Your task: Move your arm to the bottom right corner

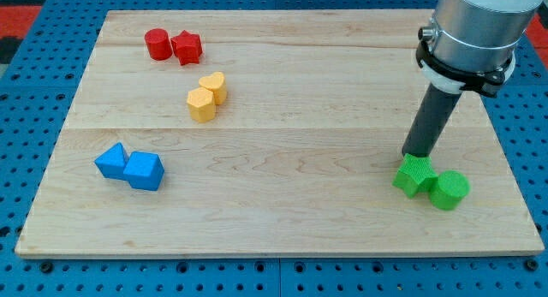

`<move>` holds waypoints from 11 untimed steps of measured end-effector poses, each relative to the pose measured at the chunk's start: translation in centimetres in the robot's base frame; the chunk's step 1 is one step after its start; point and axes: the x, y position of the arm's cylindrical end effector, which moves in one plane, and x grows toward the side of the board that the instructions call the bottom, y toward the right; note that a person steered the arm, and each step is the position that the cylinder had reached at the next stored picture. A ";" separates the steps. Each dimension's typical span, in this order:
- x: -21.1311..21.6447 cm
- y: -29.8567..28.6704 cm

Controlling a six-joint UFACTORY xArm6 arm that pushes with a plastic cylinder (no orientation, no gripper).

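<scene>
The tip (417,155) touches the far side of the green star block (414,175), near the surface's (282,220) right edge. The arm carries no hand.

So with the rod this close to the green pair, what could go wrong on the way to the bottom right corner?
1. My tip sits right at the upper edge of the green star block; heading straight for the corner would likely shove it.
2. The green cylinder touches that block and could get pushed toward the board's edge.
</scene>
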 end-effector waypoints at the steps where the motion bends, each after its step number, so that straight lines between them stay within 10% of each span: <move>1: 0.0 0.0; 3: -6.2 0.3; 5: -22.8 -5.1; 9: -23.8 -12.0; 11: -10.0 -1.4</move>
